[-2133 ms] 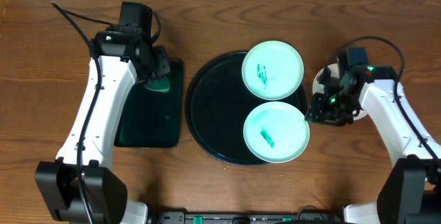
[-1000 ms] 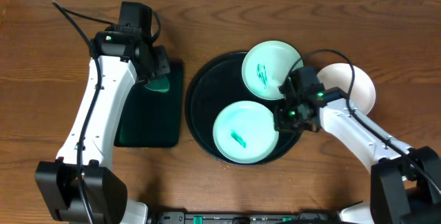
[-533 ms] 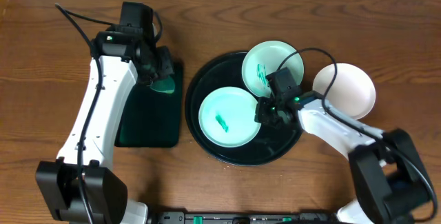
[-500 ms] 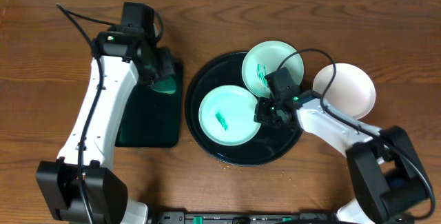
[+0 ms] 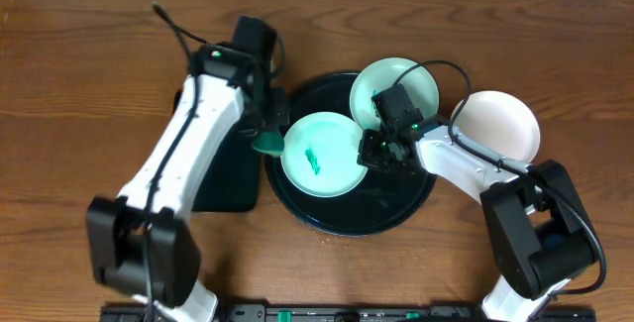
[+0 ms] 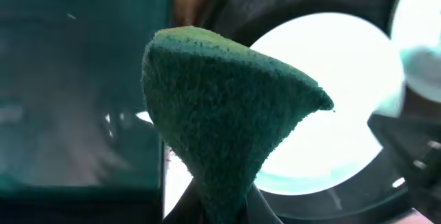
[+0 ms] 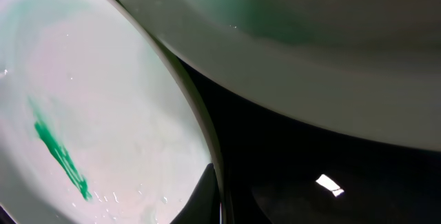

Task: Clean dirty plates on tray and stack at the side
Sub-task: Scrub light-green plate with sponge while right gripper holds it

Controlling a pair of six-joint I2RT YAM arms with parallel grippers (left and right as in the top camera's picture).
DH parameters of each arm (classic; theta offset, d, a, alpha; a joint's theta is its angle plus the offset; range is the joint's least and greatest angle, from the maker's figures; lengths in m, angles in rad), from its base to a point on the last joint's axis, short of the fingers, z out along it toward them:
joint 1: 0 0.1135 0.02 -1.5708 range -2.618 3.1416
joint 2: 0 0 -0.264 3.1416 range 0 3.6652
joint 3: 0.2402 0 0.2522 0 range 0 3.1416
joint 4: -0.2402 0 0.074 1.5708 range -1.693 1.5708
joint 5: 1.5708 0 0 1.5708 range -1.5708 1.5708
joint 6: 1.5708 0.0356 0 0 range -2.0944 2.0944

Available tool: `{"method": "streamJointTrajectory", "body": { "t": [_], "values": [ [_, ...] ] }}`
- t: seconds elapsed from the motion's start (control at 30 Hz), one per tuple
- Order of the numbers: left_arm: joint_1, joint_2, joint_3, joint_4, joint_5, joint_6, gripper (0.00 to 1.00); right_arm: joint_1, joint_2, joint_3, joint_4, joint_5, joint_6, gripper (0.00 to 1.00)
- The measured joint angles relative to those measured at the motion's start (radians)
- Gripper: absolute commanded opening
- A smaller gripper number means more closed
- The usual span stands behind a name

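Note:
A round black tray (image 5: 396, 208) holds two mint-green plates. The front plate (image 5: 319, 154) lies at the tray's left with a teal smear (image 5: 311, 155); it shows in the right wrist view (image 7: 103, 127) and the left wrist view (image 6: 344, 93). The rear plate (image 5: 406, 84) also has a smear. My right gripper (image 5: 368, 151) is shut on the front plate's right rim. My left gripper (image 5: 267, 136) is shut on a green sponge (image 6: 220, 107) at the plate's left edge. A white plate (image 5: 498, 127) lies on the table to the right of the tray.
A rectangular dark tray (image 5: 223, 178) lies left of the round tray, partly under my left arm. The right arm's cable loops over the rear plate and the white plate. The table is brown wood.
My right gripper dragged the front mint plate leftwards across the tray. My left arm swung right from the rectangular tray, carrying the sponge to the plate's left edge.

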Motion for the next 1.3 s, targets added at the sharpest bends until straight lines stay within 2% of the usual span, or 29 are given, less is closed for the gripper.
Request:
{"method": "streamJointTrajectory", "body": {
  "t": [0.17, 0.37, 0.57, 0.73, 1.03, 1.13, 1.3],
  "values": [
    [-0.055, 0.089, -0.048, 0.034, 0.003, -0.027, 0.07, 0.000, 0.000, 0.000, 0.000, 0.000, -0.002, 0.01],
    [-0.145, 0.105, -0.185, 0.236, 0.008, -0.099, 0.07, 0.000, 0.000, 0.000, 0.000, -0.001, -0.005, 0.01],
    [-0.173, 0.105, -0.326, 0.453, -0.009, -0.178, 0.07, 0.000, 0.000, 0.001, 0.002, -0.003, -0.008, 0.01],
    [-0.173, 0.105, -0.372, 0.518, -0.019, -0.206, 0.07, 0.000, 0.000, 0.001, 0.004, -0.004, -0.012, 0.01],
    [-0.173, 0.105, -0.373, 0.607, 0.149, -0.081, 0.07, 0.000, 0.001, 0.001, 0.005, -0.004, -0.013, 0.01],
    [-0.173, 0.105, -0.373, 0.608, 0.106, -0.073, 0.07, 0.000, 0.001, 0.001, 0.005, -0.004, -0.013, 0.01],
    [-0.173, 0.105, -0.373, 0.620, -0.068, -0.102, 0.07, 0.000, 0.002, 0.001, 0.007, -0.006, -0.013, 0.01]
  ]
}}
